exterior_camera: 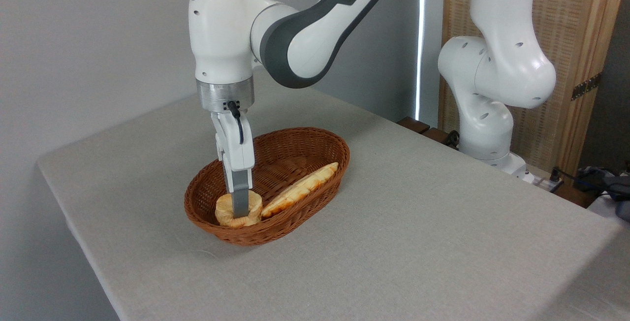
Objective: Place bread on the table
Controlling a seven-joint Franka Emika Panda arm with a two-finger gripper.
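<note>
Gripper down in the basket, at the bread.

Bread (227, 210) sits at the near-left end of the brown wicker basket (315, 198), lying flat, pale top facing up. Gripper (240, 210) points straight down from above; one grey finger (240, 193) lies across the front face of the bread, its tip reaching the lower part of the bun. Second finger hidden behind the first, so cannot tell whether the fingers are clamped on the bread or just alongside it. Long flat loaf (300, 189) lies just right of the bread, slanting toward the far-right rim. Basket rests on the grey-cloth table (418, 242).
</note>
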